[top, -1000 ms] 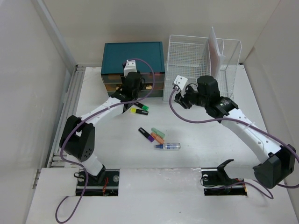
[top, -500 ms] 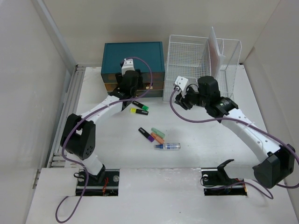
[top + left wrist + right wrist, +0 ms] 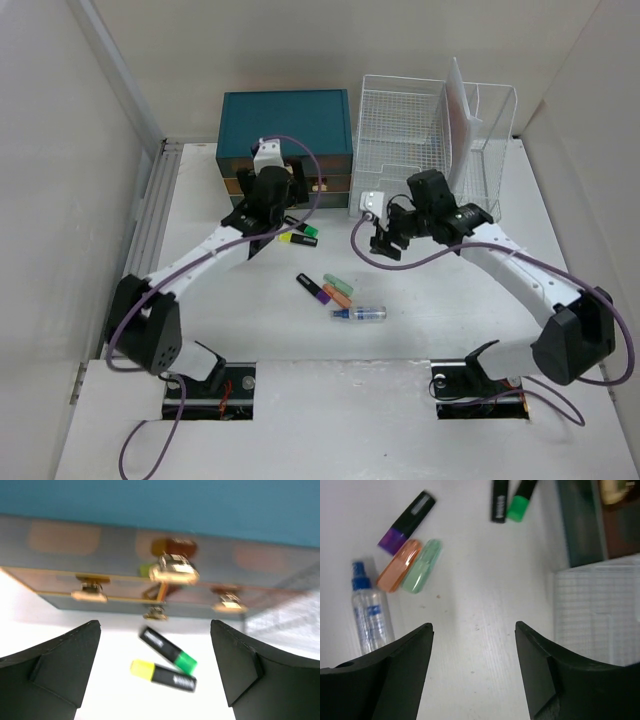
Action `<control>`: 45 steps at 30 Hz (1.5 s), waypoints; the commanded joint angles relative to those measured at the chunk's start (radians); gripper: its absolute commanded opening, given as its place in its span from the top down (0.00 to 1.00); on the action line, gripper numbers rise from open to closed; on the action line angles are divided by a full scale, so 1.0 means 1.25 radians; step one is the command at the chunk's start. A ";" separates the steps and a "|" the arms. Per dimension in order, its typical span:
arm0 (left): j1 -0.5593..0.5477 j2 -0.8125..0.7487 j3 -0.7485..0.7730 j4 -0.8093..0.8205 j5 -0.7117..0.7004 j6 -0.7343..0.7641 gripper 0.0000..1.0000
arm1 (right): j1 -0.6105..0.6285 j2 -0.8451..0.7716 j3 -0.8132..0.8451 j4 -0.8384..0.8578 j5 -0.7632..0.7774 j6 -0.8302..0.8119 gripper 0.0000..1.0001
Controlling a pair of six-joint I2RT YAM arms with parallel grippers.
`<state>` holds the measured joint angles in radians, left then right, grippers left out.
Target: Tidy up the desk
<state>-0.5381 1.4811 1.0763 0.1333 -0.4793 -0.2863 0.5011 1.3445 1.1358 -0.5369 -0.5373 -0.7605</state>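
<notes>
Matte-white desk [image 3: 250,320] lies flat under both arms. L gripper [image 3: 155,630] is spread wide, facing the teal drawer chest [image 3: 160,505] w/ shiny gold knobs [image 3: 172,572]. R gripper [image 3: 473,630] is also spread, above the desk nr a clear spray bottle [image 3: 370,620] & stubby orange marker [image 3: 397,572] touching a mint marker [image 3: 421,566]. White wire-mesh rack [image 3: 405,120] stands beside the chest.

From high above and behind the near edge, looking down across the desk [image 3: 250,330]. From the left wrist, low and close, facing the teal chest [image 3: 160,505] at the far edge. From the right wrist, close, looking down mid-table. Shared by all: the green-capped highlighter [image 3: 305,229].
</notes>
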 commanded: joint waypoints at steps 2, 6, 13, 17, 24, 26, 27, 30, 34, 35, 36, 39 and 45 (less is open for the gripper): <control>-0.038 -0.156 -0.091 0.016 -0.007 -0.031 0.10 | 0.041 0.058 0.031 -0.158 -0.076 -0.215 0.28; -0.053 -0.257 -0.177 0.016 0.025 -0.062 0.10 | 0.123 0.107 -0.013 -0.186 -0.041 -0.293 0.28; -0.053 -0.366 -0.291 0.023 0.037 -0.090 0.10 | 0.181 0.137 -0.039 -0.204 -0.043 -0.329 0.28; -0.053 -0.382 -0.328 0.049 0.026 -0.115 0.10 | 0.208 0.155 -0.046 -0.220 -0.043 -0.315 0.29; -0.053 -0.390 -0.353 0.057 0.003 -0.132 0.10 | 0.283 0.148 -0.121 -0.122 0.015 -0.161 0.33; -0.053 -0.398 -0.353 0.057 0.003 -0.132 0.10 | 0.292 0.148 -0.128 -0.099 0.025 -0.105 0.35; -0.053 -0.406 -0.360 0.057 0.003 -0.132 0.10 | 0.293 0.148 -0.128 -0.082 0.048 -0.082 0.37; -0.053 -0.413 -0.360 0.057 -0.004 -0.132 0.10 | 0.300 0.141 -0.143 -0.050 0.076 -0.014 0.40; -0.053 -0.413 -0.360 0.064 -0.004 -0.132 0.11 | 0.307 0.131 -0.169 0.016 0.135 0.034 0.40; -0.053 -0.413 -0.360 0.071 -0.004 -0.132 0.11 | 0.307 0.131 -0.169 0.026 0.146 0.049 0.40; -0.053 -0.413 -0.368 0.071 -0.004 -0.132 0.11 | 0.307 0.142 -0.169 0.037 0.157 0.068 0.41; -0.053 -0.413 -0.368 0.079 -0.004 -0.132 0.11 | 0.307 0.170 -0.161 0.045 0.177 0.089 0.42; -0.053 -0.396 -0.368 0.095 -0.019 -0.132 0.11 | 0.307 0.210 -0.161 0.045 0.168 0.097 0.42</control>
<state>-0.6006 0.9890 0.6285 0.1944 -0.4778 -0.4438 0.8749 1.5982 0.9276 -0.5266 -0.3389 -0.6724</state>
